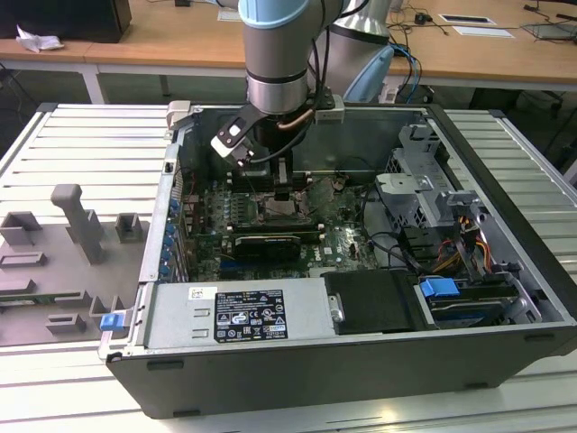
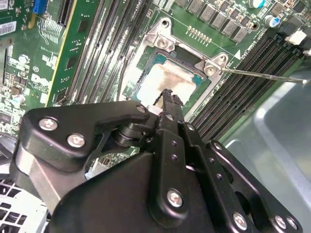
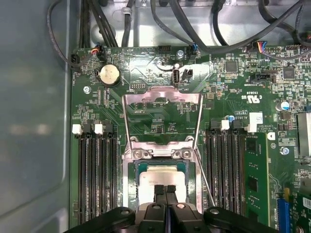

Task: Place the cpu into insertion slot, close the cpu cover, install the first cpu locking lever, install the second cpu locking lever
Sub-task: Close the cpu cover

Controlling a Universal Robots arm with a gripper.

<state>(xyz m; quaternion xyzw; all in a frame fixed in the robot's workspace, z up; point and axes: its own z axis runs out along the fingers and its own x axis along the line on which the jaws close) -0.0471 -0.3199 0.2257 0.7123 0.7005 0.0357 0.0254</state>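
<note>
The cpu (image 3: 160, 174) (image 2: 167, 77) lies flat in the insertion slot (image 3: 132, 180) (image 2: 146, 60), its pale metal top facing up. The cpu cover (image 3: 163, 95) is swung open and lies back on the green board, hinged at the socket's edge. My gripper (image 3: 165, 190) (image 2: 167, 94) (image 1: 282, 191) hangs straight over the cpu with its two black fingers pressed together. Its tips are at or just above the chip's top. A thin metal locking lever (image 2: 262, 75) (image 3: 207, 187) stands out beside the socket, unlatched.
Rows of black memory slots (image 3: 95, 174) (image 3: 226, 170) flank the socket. The open computer case (image 1: 505, 144) walls the board in. A black card (image 1: 266, 244) lies in front of the socket and a drive cage (image 1: 424, 194) is toward the exterior view's right. Cables (image 3: 194, 29) run along the board's edge.
</note>
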